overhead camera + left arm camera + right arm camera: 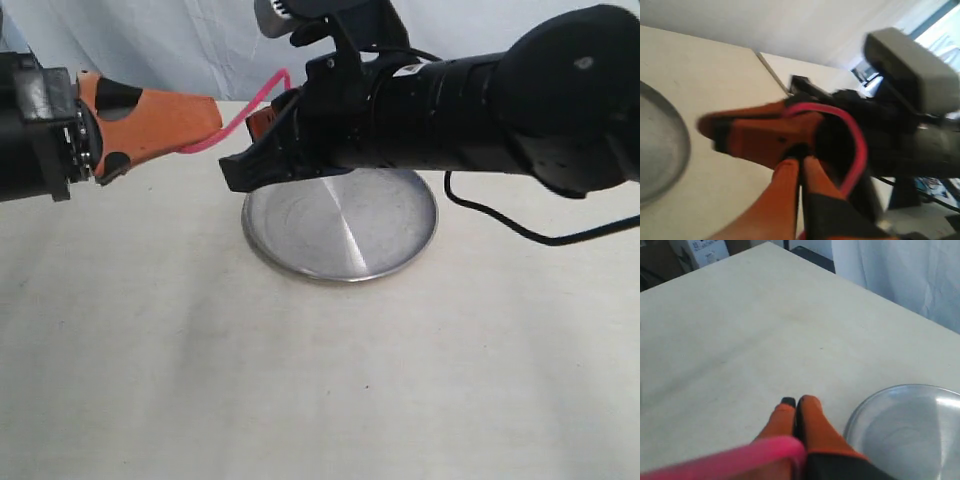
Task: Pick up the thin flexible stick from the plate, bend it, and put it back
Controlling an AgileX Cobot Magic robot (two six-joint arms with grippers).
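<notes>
Your left gripper [207, 124] reaches in level from the left, and your right gripper [250, 155] comes across from the right, tips nearly meeting in mid-air. Both have fingers pressed together, each pinching the thin flexible stick [232, 128].

Blurred stick [860, 145], ends seemingly covered, plate [330, 277] rear hidden

I see a matte cream flat surface [300, 390] backed by a pale bluish-white draped curtain [170, 40], softly lit.
</notes>
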